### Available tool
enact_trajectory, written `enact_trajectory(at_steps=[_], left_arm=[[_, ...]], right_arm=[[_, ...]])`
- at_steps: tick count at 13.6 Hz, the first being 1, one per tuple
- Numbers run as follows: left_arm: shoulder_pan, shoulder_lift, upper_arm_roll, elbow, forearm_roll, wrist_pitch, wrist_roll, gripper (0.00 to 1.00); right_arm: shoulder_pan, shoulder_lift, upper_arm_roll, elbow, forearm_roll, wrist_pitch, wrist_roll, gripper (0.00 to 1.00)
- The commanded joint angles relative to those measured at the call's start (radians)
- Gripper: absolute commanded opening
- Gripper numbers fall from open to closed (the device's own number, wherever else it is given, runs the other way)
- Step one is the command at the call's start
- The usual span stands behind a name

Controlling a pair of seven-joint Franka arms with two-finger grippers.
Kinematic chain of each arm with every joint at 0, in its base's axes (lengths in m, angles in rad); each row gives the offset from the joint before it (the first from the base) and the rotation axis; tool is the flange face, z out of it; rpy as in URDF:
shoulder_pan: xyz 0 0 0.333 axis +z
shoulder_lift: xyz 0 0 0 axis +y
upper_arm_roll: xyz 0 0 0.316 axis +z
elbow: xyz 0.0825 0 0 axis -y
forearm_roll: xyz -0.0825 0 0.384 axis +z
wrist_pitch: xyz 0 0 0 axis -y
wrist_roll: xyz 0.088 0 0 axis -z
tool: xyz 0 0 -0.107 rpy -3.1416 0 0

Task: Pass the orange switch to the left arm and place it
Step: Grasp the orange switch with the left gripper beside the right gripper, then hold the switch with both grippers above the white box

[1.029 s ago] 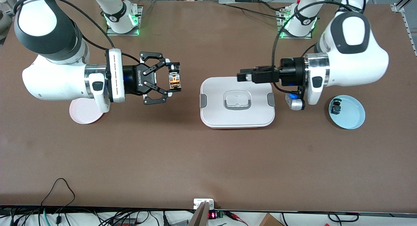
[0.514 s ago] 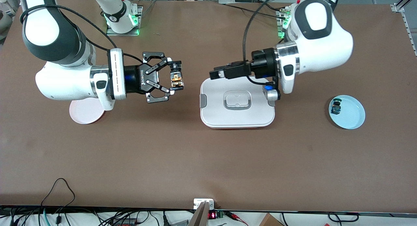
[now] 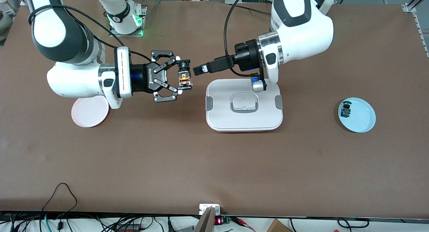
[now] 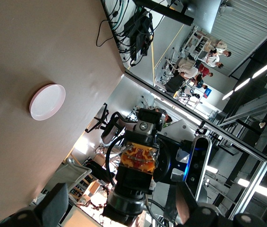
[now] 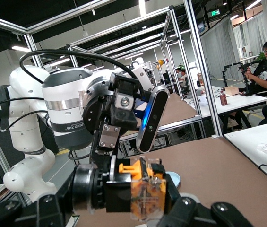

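My right gripper (image 3: 183, 78) clamps the orange switch (image 3: 183, 80); my left gripper (image 3: 198, 70), fully open, should close squarely on it, clear of the box (image 3: 244, 121)

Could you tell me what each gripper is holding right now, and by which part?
The right gripper pinches the orange switch by its two ends; the left gripper holds nothing.

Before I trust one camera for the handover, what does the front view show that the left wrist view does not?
Only the front view shows the box and the blue plate holding the blue-green switch. Only the left wrist view looks straight along the left pincer at the switch's underside. Both show the orange switch held in the right pincer, and the pink plate.
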Motion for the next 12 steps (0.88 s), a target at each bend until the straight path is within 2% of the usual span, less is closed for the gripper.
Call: enact_trajectory(at_steps=[1, 7, 10, 12], left_arm=[[-0.038, 0.029, 0.003, 0.043, -0.024, 0.042, 0.001, 1.0], [-0.067, 0.07, 0.004, 0.086, -0.015, 0.073, 0.009, 1.0], [-0.067, 0.072, 0.006, 0.084, -0.012, 0.073, 0.018, 0.86], [-0.066, 0.073, 0.006, 0.083, -0.012, 0.073, 0.041, 0.84]], right_arm=[[0.005, -0.03, 0.008, -0.04, 0.033, 0.024, -0.024, 0.0], [0.03, -0.03, 0.008, -0.042, 0.033, 0.053, -0.019, 0.0], [0.028, -0.031, 0.006, -0.042, 0.033, 0.053, -0.019, 0.0], [0.03, -0.031, 0.008, -0.04, 0.033, 0.053, -0.019, 0.0]])
